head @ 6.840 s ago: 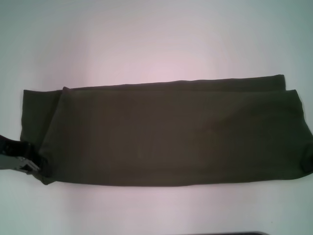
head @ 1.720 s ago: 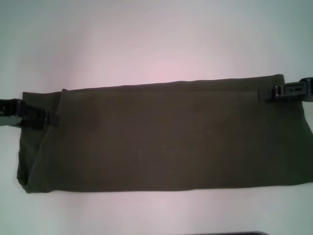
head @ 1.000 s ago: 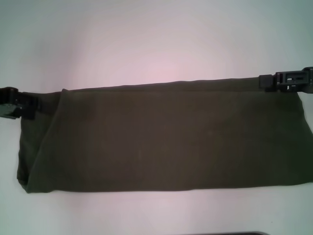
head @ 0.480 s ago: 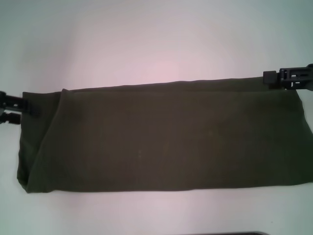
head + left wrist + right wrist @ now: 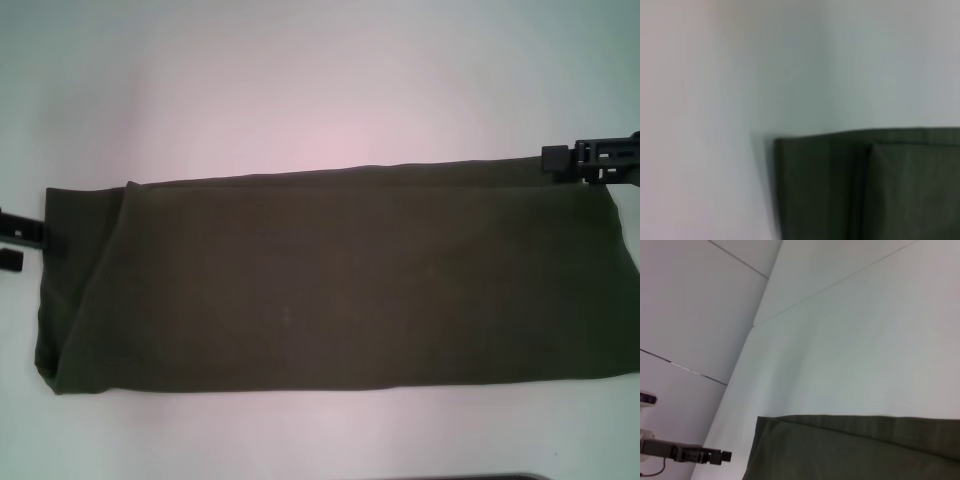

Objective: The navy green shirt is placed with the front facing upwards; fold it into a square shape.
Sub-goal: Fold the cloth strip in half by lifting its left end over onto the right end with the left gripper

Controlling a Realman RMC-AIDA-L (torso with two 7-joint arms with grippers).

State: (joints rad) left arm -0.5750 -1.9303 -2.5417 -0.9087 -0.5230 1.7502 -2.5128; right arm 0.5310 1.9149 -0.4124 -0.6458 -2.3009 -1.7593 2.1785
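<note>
dark olive-green cotton shirt (image 5: 330, 275) folded to a long band on white worktop (image 5: 300, 80). left gripper (image 5: 18, 243) fingers apart, right gripper (image 5: 590, 160) unclear. next you fold ends inward.

The large dark olive-green cotton shirt (image 5: 340, 280), folded into a long band, lies flat on the white table (image 5: 300, 80), stretching from the left edge almost to the right edge. At its left end an inner fold overlaps. The left gripper (image 5: 18, 240) sits just beside the shirt's left edge; the right gripper (image 5: 590, 158) sits at its far right corner.
</note>
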